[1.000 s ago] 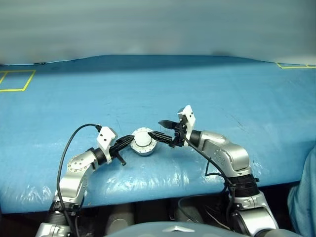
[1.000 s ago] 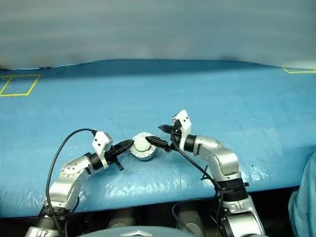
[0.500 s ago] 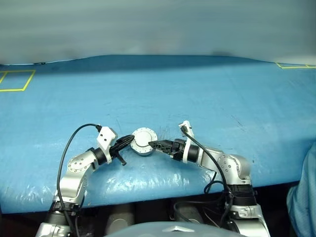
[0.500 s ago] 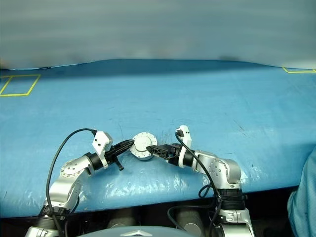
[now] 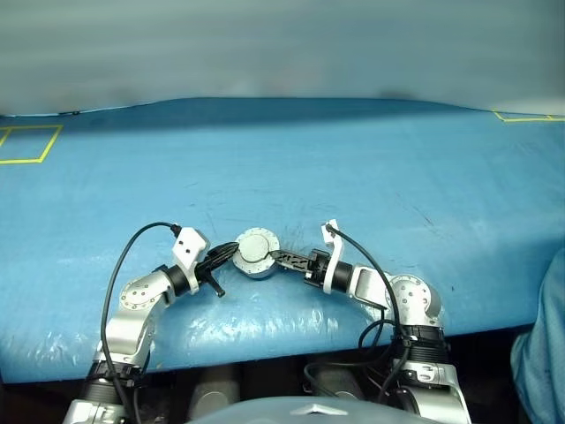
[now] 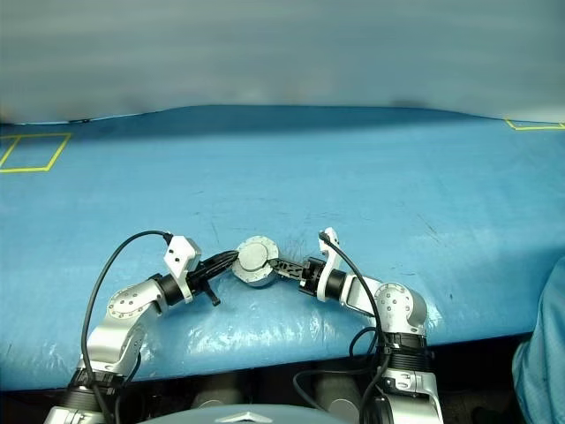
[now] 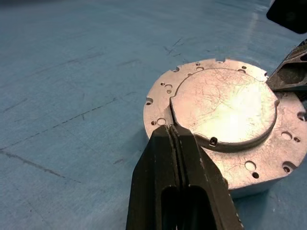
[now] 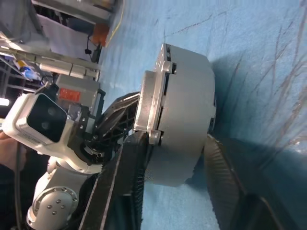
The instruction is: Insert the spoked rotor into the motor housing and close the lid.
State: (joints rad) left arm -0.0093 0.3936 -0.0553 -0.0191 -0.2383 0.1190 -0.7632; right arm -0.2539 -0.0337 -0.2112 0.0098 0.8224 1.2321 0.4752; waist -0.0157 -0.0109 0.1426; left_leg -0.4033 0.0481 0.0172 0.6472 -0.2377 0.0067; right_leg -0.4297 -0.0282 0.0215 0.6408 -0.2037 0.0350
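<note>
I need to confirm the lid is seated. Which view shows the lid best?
The left wrist view: the lid shows its whole pale face, lying flat on the motor housing. The right wrist view shows it edge-on. The head views show it small.

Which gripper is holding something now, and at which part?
The right gripper clamps the motor housing, one finger on the lid, one under its base. The left gripper, shut, only rests on the lid's edge.

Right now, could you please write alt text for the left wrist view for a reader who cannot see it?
A round silver motor housing, closed by its plain silver lid, sits on a blue table cover. The shut left pincer rests its black tips against the lid's rim, and part of the right pincer touches the far side.
</note>
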